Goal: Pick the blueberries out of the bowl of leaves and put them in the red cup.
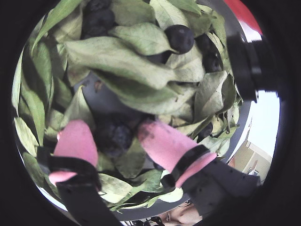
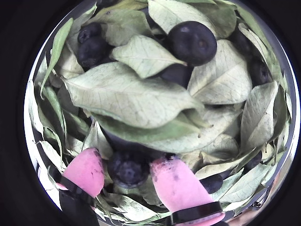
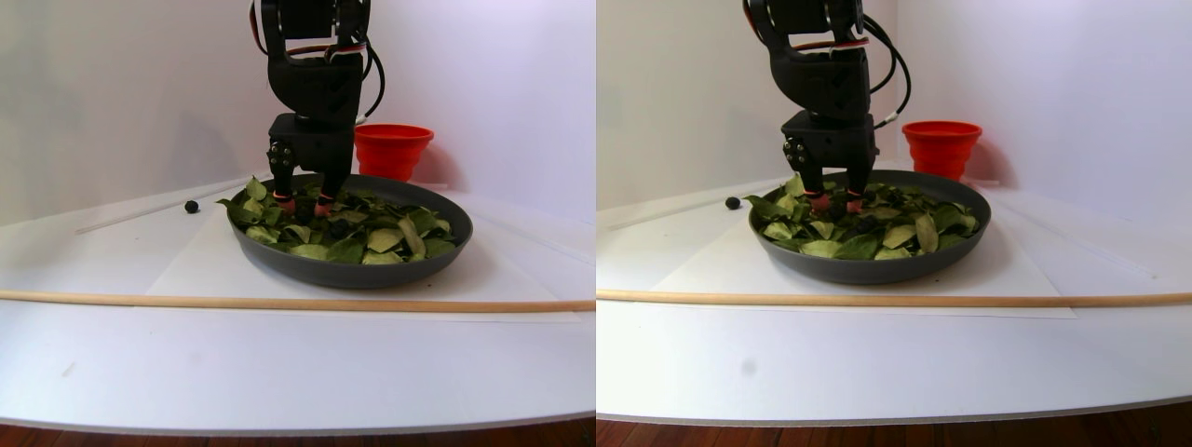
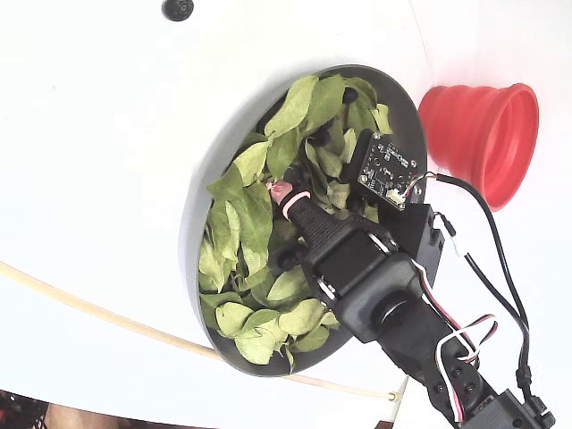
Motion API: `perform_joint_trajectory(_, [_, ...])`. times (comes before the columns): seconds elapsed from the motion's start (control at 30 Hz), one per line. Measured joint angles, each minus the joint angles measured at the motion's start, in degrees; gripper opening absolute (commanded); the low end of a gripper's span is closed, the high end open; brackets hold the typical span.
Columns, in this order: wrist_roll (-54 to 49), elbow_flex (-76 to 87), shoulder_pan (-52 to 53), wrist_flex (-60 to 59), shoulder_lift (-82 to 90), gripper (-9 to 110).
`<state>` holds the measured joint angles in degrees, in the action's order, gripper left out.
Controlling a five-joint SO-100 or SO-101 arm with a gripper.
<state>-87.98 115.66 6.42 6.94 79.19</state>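
Pink-tipped, the robot arm's tool (image 2: 129,172) reaches down into the bowl of leaves (image 3: 279,259), its two fingers spread to either side of one dark blueberry (image 2: 128,167). In both wrist views that berry sits between the pink pads (image 1: 162,141), close against them, though a firm pinch cannot be confirmed. More blueberries lie among the green leaves farther into the bowl: a large one (image 2: 193,42) near the top of a wrist view, and a pair (image 2: 91,44) to its left, partly tucked under foliage. A broad pale leaf (image 2: 127,96) stretches across the middle of the bowl, just beyond the tool. In the stereo pair view the dark grey bowl rests on a white surface (image 3: 279,363), with the red cup (image 3: 393,149) standing upright just behind it, to the right of the arm. One stray berry (image 3: 192,206) lies on the surface, left of the bowl and apart from it. A long wooden rod (image 3: 279,303) runs across the surface in front of the bowl. The fixed view shows the red cup (image 4: 483,138) close beside the bowl's rim (image 4: 192,268).
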Motion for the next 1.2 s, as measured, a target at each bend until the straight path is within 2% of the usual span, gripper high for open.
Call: perform_joint_trajectory(1.2, [0.88,1.67,-0.09,3.43,-1.49,13])
